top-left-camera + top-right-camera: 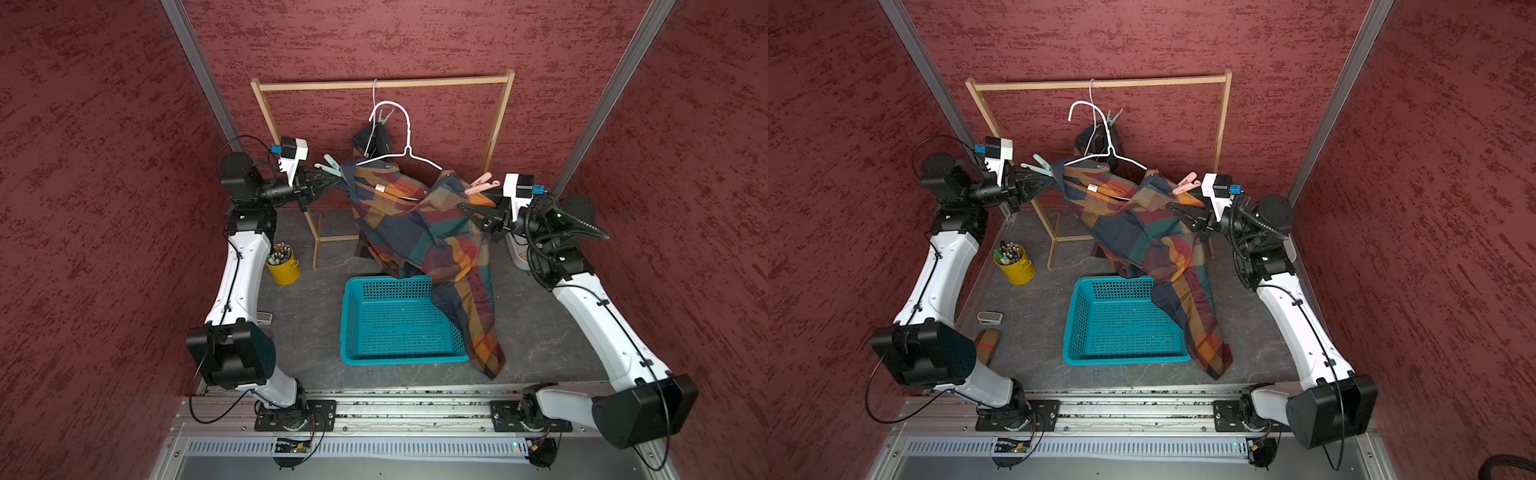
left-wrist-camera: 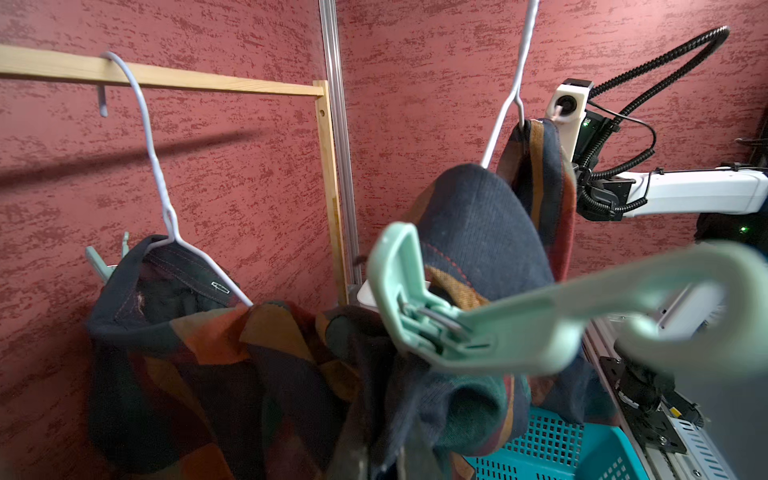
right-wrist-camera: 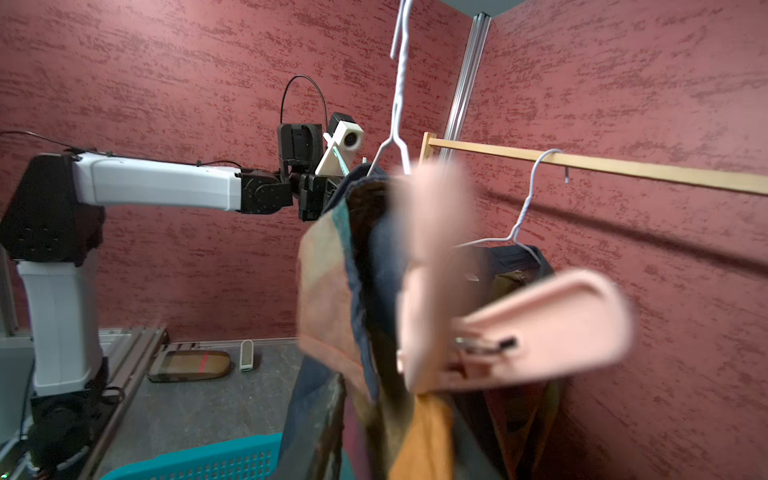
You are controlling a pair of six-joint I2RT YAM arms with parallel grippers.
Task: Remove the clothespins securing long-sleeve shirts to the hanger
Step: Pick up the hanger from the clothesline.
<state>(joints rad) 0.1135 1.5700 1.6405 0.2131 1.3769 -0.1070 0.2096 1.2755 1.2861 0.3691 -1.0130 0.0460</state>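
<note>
My left fingers (image 1: pixel 340 183) were clenched on the shoulder of the front plaid shirt (image 1: pixel 415 224), left of centre in both top views, with the mint clothespin (image 1: pixel 329 164) clipped to that shoulder just above them. At right of centre, my right fingers (image 1: pixel 467 213) stood parted against the other shoulder, gripping nothing I could make out. The pink clothespin (image 1: pixel 482 183) sat just above them, blurred in the right wrist view. The white hanger (image 1: pixel 405 153) rose between the shoulders. Behind it, a second shirt (image 1: pixel 376 139) hung from the wooden rack (image 1: pixel 415 83) with a pale clothespin (image 1: pixel 384 116) on it. A sleeve draped over the teal basket (image 1: pixel 405 357) on the bench (image 1: pixel 307 316).
</note>
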